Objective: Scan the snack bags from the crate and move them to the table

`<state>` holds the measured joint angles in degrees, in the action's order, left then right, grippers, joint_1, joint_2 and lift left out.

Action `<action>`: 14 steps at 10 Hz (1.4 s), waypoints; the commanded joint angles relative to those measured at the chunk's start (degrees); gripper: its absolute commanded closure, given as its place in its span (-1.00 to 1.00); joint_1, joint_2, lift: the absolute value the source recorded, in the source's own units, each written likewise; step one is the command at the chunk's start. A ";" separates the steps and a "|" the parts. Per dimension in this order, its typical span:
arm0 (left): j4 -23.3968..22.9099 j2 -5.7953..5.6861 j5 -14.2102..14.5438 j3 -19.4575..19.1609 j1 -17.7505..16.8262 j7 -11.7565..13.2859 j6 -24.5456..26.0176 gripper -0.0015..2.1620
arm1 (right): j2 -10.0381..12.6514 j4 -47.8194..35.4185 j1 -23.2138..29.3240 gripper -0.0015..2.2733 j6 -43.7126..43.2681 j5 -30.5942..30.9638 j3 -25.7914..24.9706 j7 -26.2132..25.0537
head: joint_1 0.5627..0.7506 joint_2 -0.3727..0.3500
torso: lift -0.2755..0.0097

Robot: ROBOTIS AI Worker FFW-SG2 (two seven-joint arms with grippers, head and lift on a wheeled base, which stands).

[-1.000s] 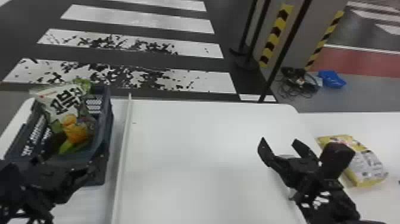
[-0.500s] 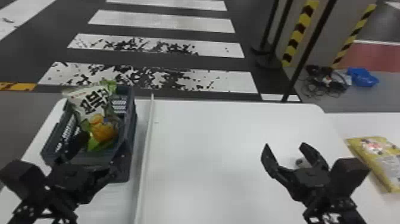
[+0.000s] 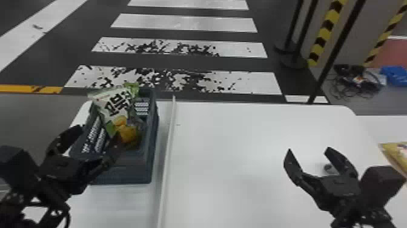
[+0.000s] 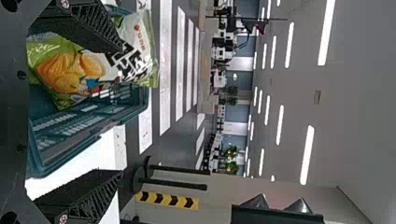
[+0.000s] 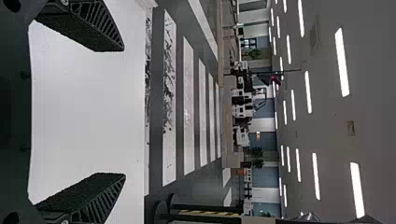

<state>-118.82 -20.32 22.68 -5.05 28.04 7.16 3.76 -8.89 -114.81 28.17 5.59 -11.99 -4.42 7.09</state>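
The dark blue crate (image 3: 151, 157) stands on the left of the table (image 3: 230, 169). A green and white snack bag (image 3: 116, 103) leans upright in it, its top above the rim. My left gripper (image 3: 95, 136) is open over the crate's near left part, nothing held. In the left wrist view, the bag (image 4: 135, 46) and crate (image 4: 88, 144) lie beyond my left gripper (image 4: 119, 109). My right gripper (image 3: 309, 148) is open and empty above the table's right part; the right wrist view has my right gripper (image 5: 123, 112) spread over white tabletop. A yellow snack bag (image 3: 396, 154) lies at the right edge.
A raised white strip (image 3: 168, 157) runs front to back just right of the crate. A small dark round thing (image 3: 330, 168) is behind my right gripper. Black poles (image 3: 336, 51) and cables (image 3: 355, 82) are beyond the table's far edge.
The head view has turned toward the left, so the crate and table appear farther right. My left gripper shows more fully, its fingers spread near the crate. The bag in the crate stays put.
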 commanded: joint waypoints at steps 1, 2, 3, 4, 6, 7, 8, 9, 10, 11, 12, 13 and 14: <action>0.17 -1.47 2.20 -2.68 -2.12 0.49 1.47 -0.94 | -0.34 -0.15 0.39 -0.97 0.00 0.04 0.03 0.12 | 0.41 0.04 | 0.27; 0.78 -2.35 3.69 -4.09 -3.87 1.36 4.11 -0.92 | -0.42 -0.15 0.13 -0.97 0.00 0.21 0.03 0.21 | 0.41 0.09 | 0.27; 3.24 -2.44 3.78 -4.70 -6.86 2.95 5.17 -0.92 | -0.34 -0.07 0.22 -0.97 0.00 0.30 0.38 0.38 | 0.41 0.14 | 0.27; 7.46 -2.35 3.78 -4.18 -10.73 5.14 4.99 -0.92 | -0.16 0.20 0.39 -0.97 0.00 0.57 0.47 0.65 | 0.41 0.18 | 0.27; 14.49 -2.53 3.60 -2.68 -17.76 7.43 4.46 -0.92 | 0.19 0.37 1.10 -0.97 0.18 1.01 0.29 1.00 | 0.41 0.23 | 0.27; 17.48 -2.79 3.69 -2.16 -21.36 7.96 4.46 -0.92 | 0.54 0.37 1.45 -0.97 0.18 1.18 0.11 1.09 | 0.41 0.23 | 0.27; 20.12 -2.97 3.87 -1.37 -24.53 7.96 4.64 -0.92 | 0.81 0.46 1.53 -0.97 0.18 1.53 0.03 1.09 | 0.41 0.25 | 0.27; 22.67 -3.14 3.95 -0.66 -27.34 7.43 4.64 -0.92 | 0.98 0.46 1.53 -0.97 0.35 1.88 0.03 1.09 | 0.41 0.26 | 0.27; 25.13 -3.23 4.04 -0.66 -29.54 7.17 4.46 -0.93 | 0.98 0.64 1.53 -0.97 0.35 1.88 -0.06 1.09 | 0.41 0.27 | 0.27; 27.59 -3.58 4.13 -0.66 -31.65 7.17 4.46 -0.92 | 0.98 0.64 1.62 -0.97 0.35 1.88 -0.15 1.09 | 0.41 0.29 | 0.27; 30.14 -3.76 4.04 -0.66 -33.58 7.43 4.64 -0.92 | 0.98 0.64 1.62 -0.97 0.35 1.88 -0.15 1.09 | 0.41 0.31 | 0.27; 32.16 -3.76 4.04 -0.66 -35.08 7.78 4.81 -0.92 | 0.98 0.64 1.71 -0.97 0.35 1.88 -0.15 1.17 | 0.41 0.33 | 0.27; 34.09 -3.67 3.87 -0.66 -36.39 7.96 5.17 -0.92 | 0.89 0.64 1.80 -0.97 0.35 1.80 -0.15 1.17 | 0.41 0.35 | 0.27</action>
<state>-85.96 -24.05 26.65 -5.71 -7.48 15.12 8.69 -7.93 -114.17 29.92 5.94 -10.14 -4.57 8.31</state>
